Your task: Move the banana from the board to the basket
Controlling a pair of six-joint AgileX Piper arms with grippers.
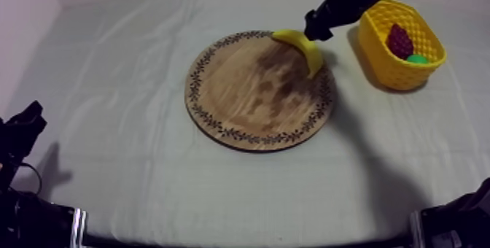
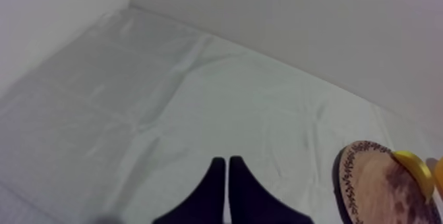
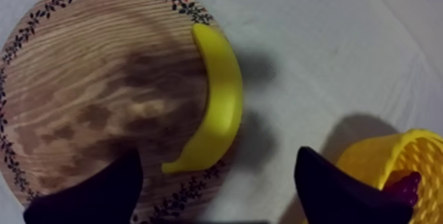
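Observation:
The yellow banana (image 1: 302, 47) lies curved along the rim of the round wooden board (image 1: 248, 98), on the side facing the yellow basket (image 1: 379, 32). My right gripper (image 1: 319, 28) hovers at the banana's far end, between board and basket. In the right wrist view its black fingers stand wide apart, open, with the near tip of the banana (image 3: 217, 108) between them and the board (image 3: 79, 95) below. My left gripper (image 2: 227, 161) is shut on nothing, a narrow wedge over bare cloth, and rests at the table's near left (image 1: 25, 123).
The basket holds a dark red bunch of grapes (image 1: 399, 41) and a green fruit (image 1: 417, 59). The basket's wall (image 3: 409, 154) shows close beside my right finger. The board's edge (image 2: 376, 187) and the banana (image 2: 412, 167) lie far off from the left gripper.

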